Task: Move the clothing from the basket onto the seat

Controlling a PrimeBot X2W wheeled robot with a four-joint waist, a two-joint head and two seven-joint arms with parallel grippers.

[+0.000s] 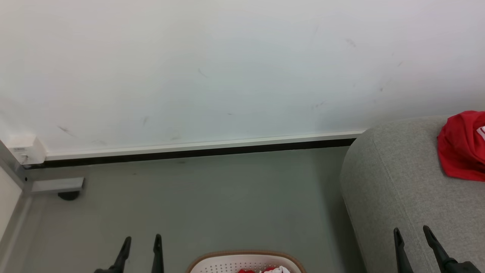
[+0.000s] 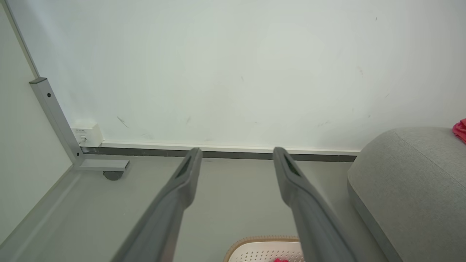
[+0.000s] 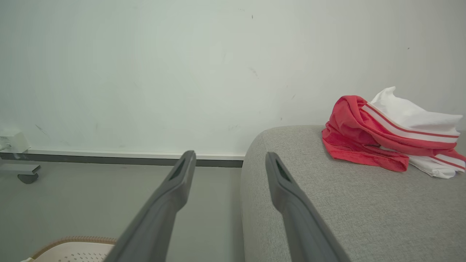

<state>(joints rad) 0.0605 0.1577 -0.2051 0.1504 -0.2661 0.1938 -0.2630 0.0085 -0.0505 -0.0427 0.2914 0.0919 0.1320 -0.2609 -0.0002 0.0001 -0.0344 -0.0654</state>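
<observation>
The white basket (image 1: 227, 263) with its tan rim pokes up at the bottom centre of the head view, a bit of red and white clothing (image 1: 271, 270) inside it. One red garment (image 1: 462, 146) with white bands (image 3: 393, 133) lies on the light grey seat (image 1: 398, 182) at the right. My left gripper (image 1: 141, 239) hangs open over the floor, left of the basket (image 2: 265, 251). My right gripper (image 1: 412, 230) is open above the seat's (image 3: 346, 203) near left edge, holding nothing.
A white wall with a dark skirting strip (image 1: 197, 151) runs behind the grey floor. At the far left stands a grey metal frame leg (image 1: 57, 185) with a black caster (image 1: 69, 195) and a white wall socket box (image 1: 24, 151).
</observation>
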